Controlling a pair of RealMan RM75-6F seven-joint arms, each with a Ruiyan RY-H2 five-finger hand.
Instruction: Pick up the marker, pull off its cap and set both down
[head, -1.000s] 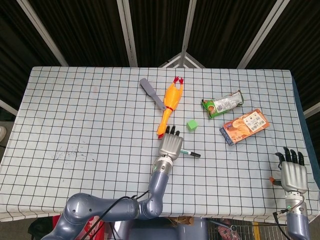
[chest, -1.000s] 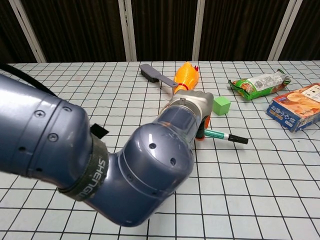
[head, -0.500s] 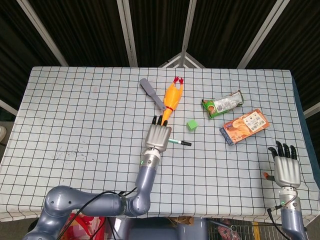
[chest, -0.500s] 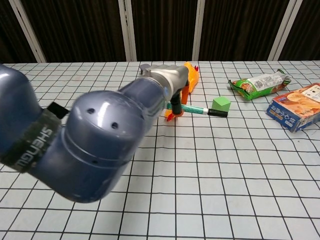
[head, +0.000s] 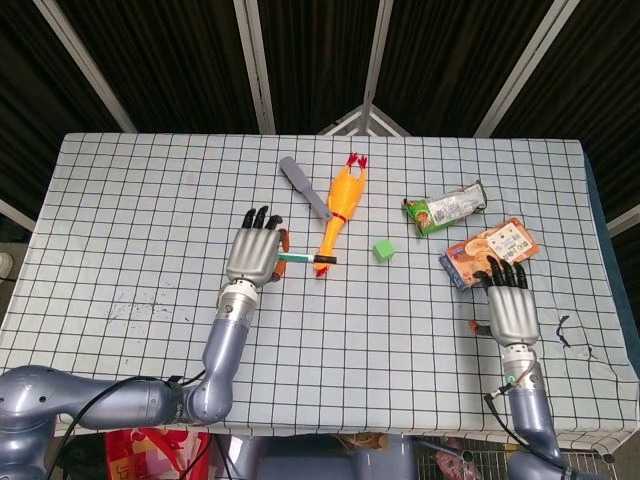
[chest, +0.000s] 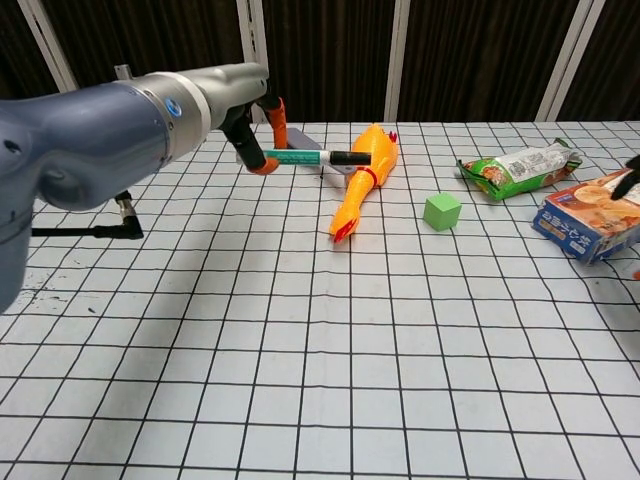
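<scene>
My left hand (head: 254, 256) holds the marker (head: 303, 258) up off the table by its green-and-white barrel. The marker lies level, its black cap (head: 326, 260) pointing right toward the rubber chicken. In the chest view the marker (chest: 304, 156) hangs above the table's far left part, pinched by the left hand (chest: 246, 138), with the cap (chest: 350, 158) still on its right end. My right hand (head: 511, 311) hovers over the table's right side, fingers stretched out and holding nothing; only a dark fingertip shows at the chest view's right edge.
A yellow rubber chicken (head: 340, 206) and a grey spatula (head: 304, 185) lie just beyond the marker. A green cube (head: 383, 250) sits mid-table. A green snack bag (head: 445, 208) and an orange box (head: 489, 251) lie on the right, near the right hand.
The left hand lifted the marker from mid-table and carried it left and away. The right hand came in from the table's right front edge toward the orange box.
</scene>
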